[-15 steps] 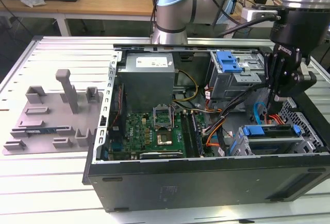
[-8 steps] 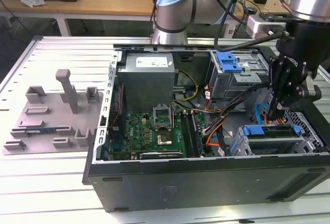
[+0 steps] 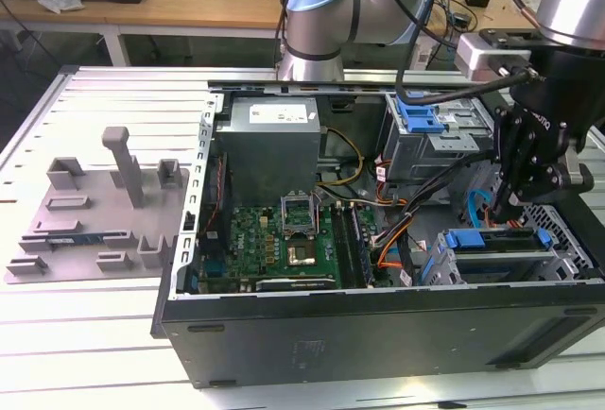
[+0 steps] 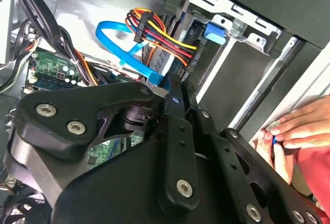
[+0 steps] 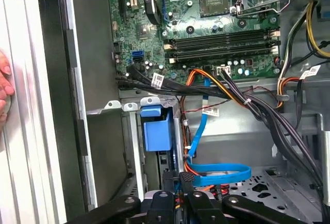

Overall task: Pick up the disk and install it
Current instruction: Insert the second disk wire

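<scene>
Hovering my gripper (image 3: 511, 204) inside the open computer case (image 3: 378, 325), its fingers closed on something thin, just above the disk (image 3: 498, 251) seated in the lower drive cage. A blue data cable (image 5: 219, 172) loops nearby. A person's hand (image 4: 296, 128) is over the table beside the case.

I see my gripper (image 3: 498, 210) low inside the open computer case (image 3: 378, 330), just above the drive bay (image 3: 496, 259) at the exterior view's right. Loose cables (image 5: 258, 105) cross the gap between the green board (image 3: 284, 240) and that bay, and a blue flat cable (image 5: 219, 172) loops right beside the fingers. A person's hand (image 4: 294, 131) is over the table beside the case, near the arm
</scene>
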